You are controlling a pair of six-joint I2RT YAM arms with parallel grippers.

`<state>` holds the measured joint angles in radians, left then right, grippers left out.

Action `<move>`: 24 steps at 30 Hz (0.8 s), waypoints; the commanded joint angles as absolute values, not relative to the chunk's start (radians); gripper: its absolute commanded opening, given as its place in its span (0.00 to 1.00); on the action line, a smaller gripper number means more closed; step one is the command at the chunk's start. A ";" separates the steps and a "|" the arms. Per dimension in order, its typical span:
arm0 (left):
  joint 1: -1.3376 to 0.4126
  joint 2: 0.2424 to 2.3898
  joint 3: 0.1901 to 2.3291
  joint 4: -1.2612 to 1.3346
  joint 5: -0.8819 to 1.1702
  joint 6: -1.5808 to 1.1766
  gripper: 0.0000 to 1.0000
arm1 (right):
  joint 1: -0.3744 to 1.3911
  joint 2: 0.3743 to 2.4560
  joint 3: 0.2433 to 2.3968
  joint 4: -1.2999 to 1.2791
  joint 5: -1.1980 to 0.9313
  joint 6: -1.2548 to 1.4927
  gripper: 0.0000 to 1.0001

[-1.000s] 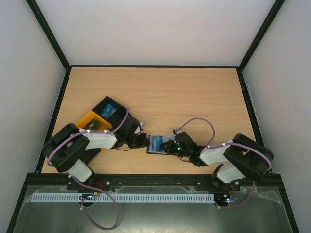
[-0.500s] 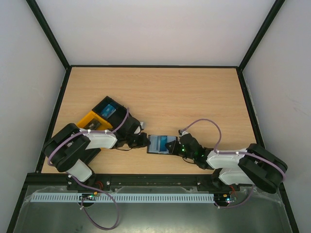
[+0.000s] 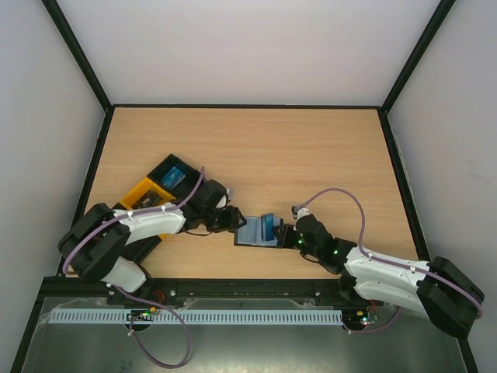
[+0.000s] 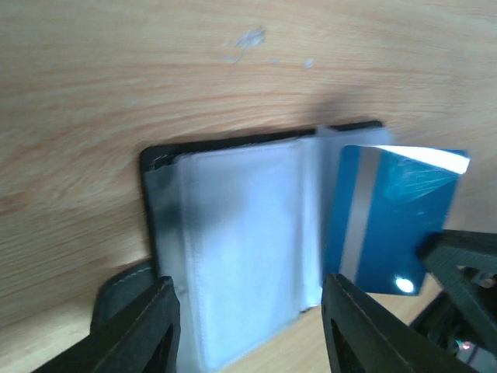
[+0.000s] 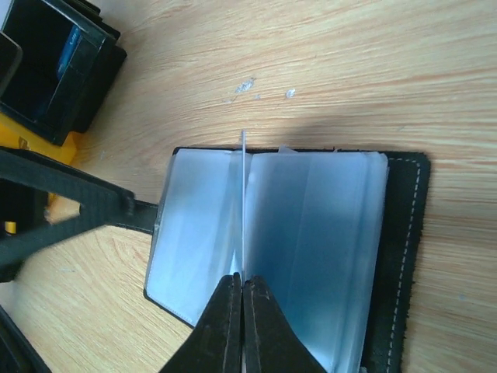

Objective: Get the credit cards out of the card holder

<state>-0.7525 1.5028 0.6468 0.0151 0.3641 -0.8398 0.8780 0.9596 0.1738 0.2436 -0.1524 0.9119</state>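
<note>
While above card holder [image 5: 404,249], blue card [image 4: 388,217] tight in right pincer [image 5: 241,278]; left pincer [image 4: 247,281] wide.

The card holder [image 5: 404,256] is black with pale stitching along one edge, and its pockets are a cloudy, pale blue-white. The credit card [image 4: 380,217] standing out of it is bright blue with one silver-grey stripe. The table [image 3: 311,155] is light wood with fine grain. At the left an orange-yellow tray [image 3: 138,191] sits beside a black tray [image 3: 158,167] with something blue inside.
</note>
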 commanded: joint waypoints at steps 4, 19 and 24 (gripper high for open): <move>-0.747 1.382 0.787 -0.150 0.339 -0.891 0.64 | 0.877 0.878 0.245 0.094 -0.082 0.753 0.02; -0.651 1.160 0.652 0.064 0.582 -1.316 0.68 | 1.014 0.735 0.258 0.253 0.049 0.341 0.02; -0.643 1.109 0.656 0.038 0.597 -1.337 0.65 | 1.054 0.759 0.267 0.297 0.020 0.216 0.02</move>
<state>-0.6502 1.1511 0.6590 0.0120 0.5468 -1.2648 1.0187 0.7506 0.2550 0.2218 0.0074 0.3645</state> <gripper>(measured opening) 0.654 0.022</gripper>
